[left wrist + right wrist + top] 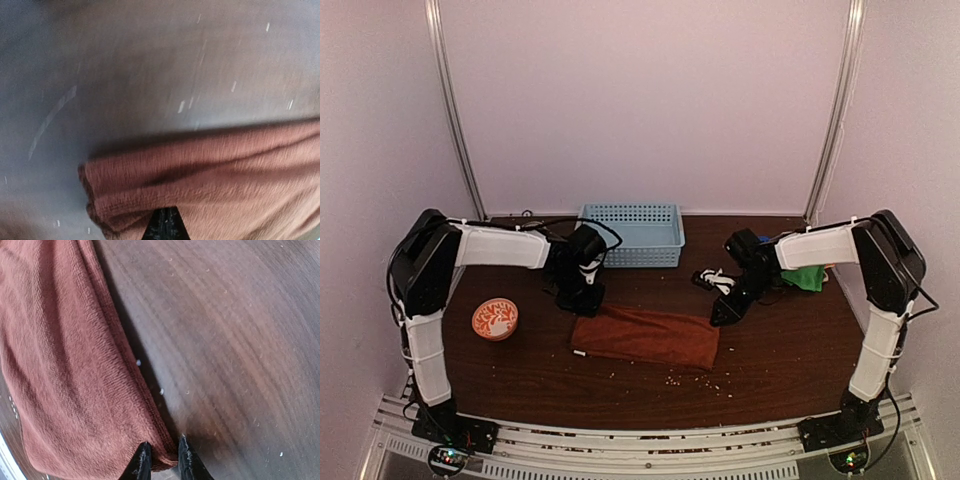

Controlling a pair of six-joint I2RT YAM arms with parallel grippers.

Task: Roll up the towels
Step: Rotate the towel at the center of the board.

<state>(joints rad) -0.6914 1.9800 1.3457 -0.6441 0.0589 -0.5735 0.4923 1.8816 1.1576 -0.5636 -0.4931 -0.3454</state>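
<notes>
Top external view showed the rust-red towel [645, 338] in the middle of the table [790, 360], a flattened band and not yet a tight roll. Its long axis ran left to right (left end slightly farther back). The right jaws pinched its right corner; the left jaws were closed at its left end. The green towel [810, 278], far right, seemed untouched

The towel [645, 337] lies on the table [790, 360], bowl [495, 319] to its left, basket [632, 235] behind it.

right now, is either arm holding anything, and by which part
The rust-red towel: the right jaws pinch its far right corner, and the left jaws look shut but empty, just over the towel by the left corner.
</notes>
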